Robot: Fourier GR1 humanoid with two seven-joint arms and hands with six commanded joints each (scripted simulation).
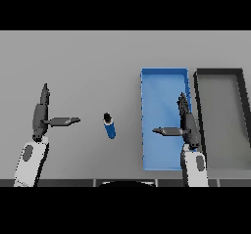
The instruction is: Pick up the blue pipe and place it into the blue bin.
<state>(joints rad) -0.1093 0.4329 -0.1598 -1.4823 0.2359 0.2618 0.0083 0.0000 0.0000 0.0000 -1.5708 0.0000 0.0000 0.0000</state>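
A short blue pipe (pixel 110 126) with a dark end lies on the grey table, between my two hands and just left of the blue bin (pixel 147 105). The bin is a long, shallow blue tray. My right hand (pixel 188 121) hovers over the bin's right part, fingers straight and pointing away, thumb stretched left; it holds nothing. At the left my left hand (pixel 40 114) has straight fingers, and its thumb points right toward the pipe, a short gap away. Neither hand touches the pipe.
A dark-rimmed grey bin (pixel 244 110) stands right of the blue bin, side by side with it. Bare grey table (pixel 88 61) stretches behind and to the left of the pipe.
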